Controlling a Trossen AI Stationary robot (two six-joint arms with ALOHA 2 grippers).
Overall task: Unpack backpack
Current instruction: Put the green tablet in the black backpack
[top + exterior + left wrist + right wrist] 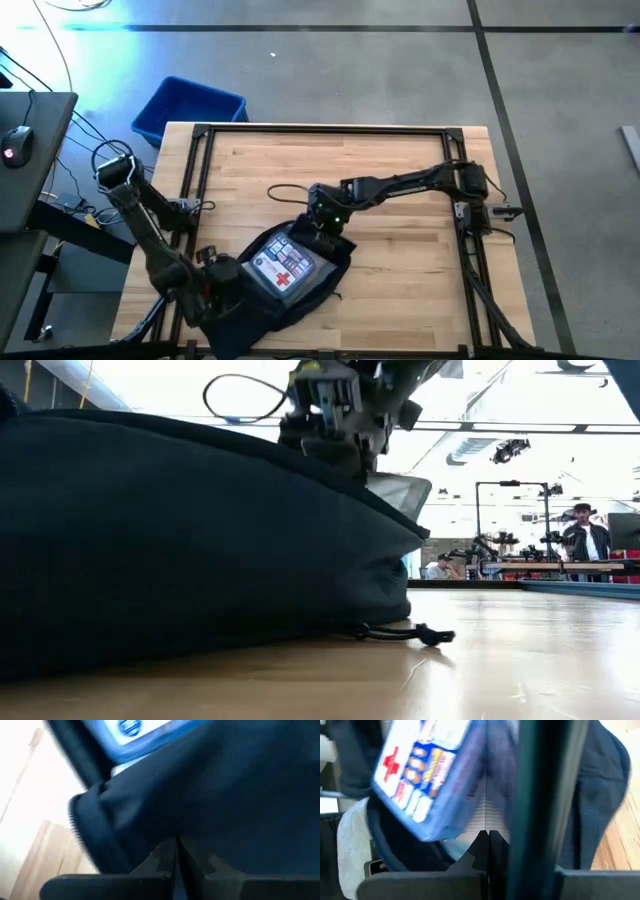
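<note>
Backpack (250, 310) lies at the near edge of the table (400, 160), left of centre, flap open. A blue first-aid box (283, 268) with a red cross sits in the opening, mostly exposed but not yet lifted clear.

Right gripper (322, 228) is at the far rim of the opening, just beside the box's far end. In the right wrist view its fingers meet with no gap, seemingly pinching the box edge or the fabric there; which one I cannot tell.

Left gripper (215, 275) is at the pack's left side, near the zipper edge. Left wrist view shows its fingers pressed together against dark fabric, so it looks clamped on the backpack, likely holding it open or steady.

Progress, as a judgement: early. Nothing lies unpacked on the table; the box is the first item and is only partway out. Left to do: pull the box free, set it down, then check for anything under it. A pale grey item shows beside the box in the right wrist view, unclear what.

Surface: light wooden tabletop with a black frame, bare apart from the pack. Blue bin (190, 108) on the grey floor past the far-left corner. Low view: a zipper pull cord (400, 632) on the wood, bright lab behind, a person (585, 540) standing far off.
</note>
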